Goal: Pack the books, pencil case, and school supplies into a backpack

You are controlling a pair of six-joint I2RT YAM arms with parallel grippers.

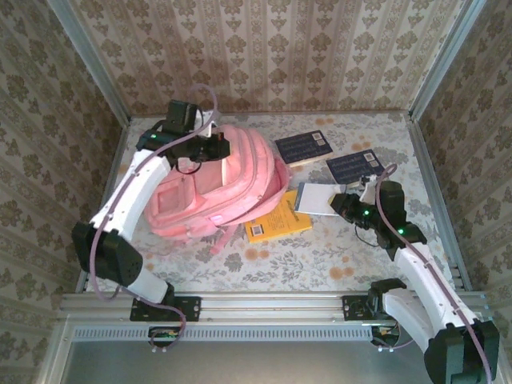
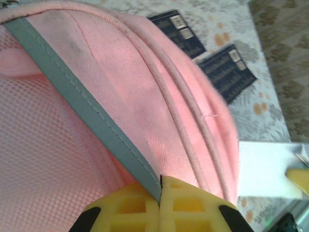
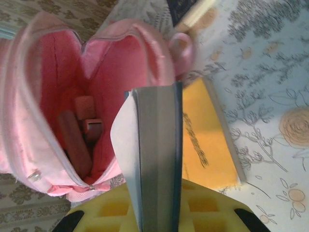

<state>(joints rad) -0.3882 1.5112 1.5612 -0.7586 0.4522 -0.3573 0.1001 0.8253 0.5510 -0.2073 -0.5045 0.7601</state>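
The pink backpack (image 1: 212, 188) lies at the table's left, its mouth (image 3: 72, 87) open toward the right. My left gripper (image 2: 160, 193) is shut on a grey trim strip (image 2: 87, 111) at the backpack's top edge (image 1: 210, 148). My right gripper (image 3: 157, 208) is shut on a book with a pale cover and a blue-grey spine (image 1: 316, 198), held edge-on (image 3: 157, 145) just before the opening. An orange book (image 1: 276, 224) lies beneath it on the table (image 3: 207, 140). Two navy books (image 1: 302, 146) (image 1: 352, 164) lie at the back right. I cannot pick out the pencil case.
Reddish-brown objects (image 3: 75, 140) sit deep inside the backpack. A pink loop (image 3: 181, 48) sticks out at its rim. The patterned walls close in the table on three sides, and the metal rail (image 1: 264, 304) runs along the near edge.
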